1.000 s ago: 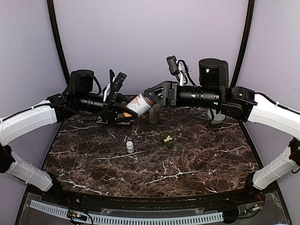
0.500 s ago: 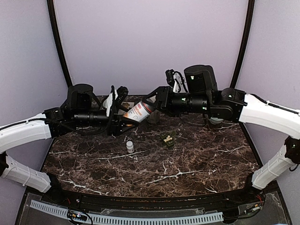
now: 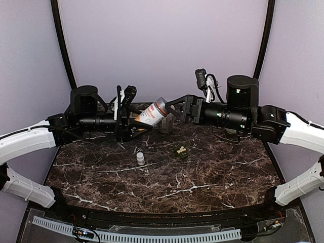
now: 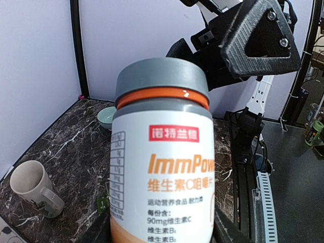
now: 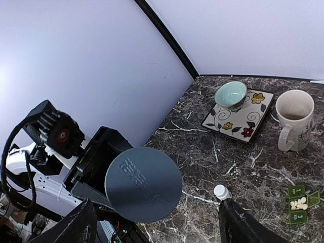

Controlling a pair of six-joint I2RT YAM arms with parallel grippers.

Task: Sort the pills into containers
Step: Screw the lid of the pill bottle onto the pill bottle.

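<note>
My left gripper [image 3: 135,124] is shut on a white vitamin bottle [image 3: 151,114] with a grey cap [image 3: 161,106], held tilted above the back of the table. The bottle fills the left wrist view [image 4: 162,167]. My right gripper [image 3: 177,104] is open, its jaws wide apart, just right of the cap and facing it. In the right wrist view the cap [image 5: 143,185] shows end-on between the fingers [image 5: 78,225]. The dark green pill box [image 3: 180,150] lies on the table with pale pills in one compartment. It also shows in the right wrist view [image 5: 298,204].
A small white bottle [image 3: 140,158] stands left of the pill box. A cream mug [image 5: 294,119] stands at the back, mostly hidden behind the bottle in the top view. A pale green bowl [image 5: 230,94] sits on a flowered tile [image 5: 242,125].
My right arm has pulled back to the right, and its gripper has come off the cap. The left gripper has raised the bottle's cap end a little. The cap stays on the bottle.
</note>
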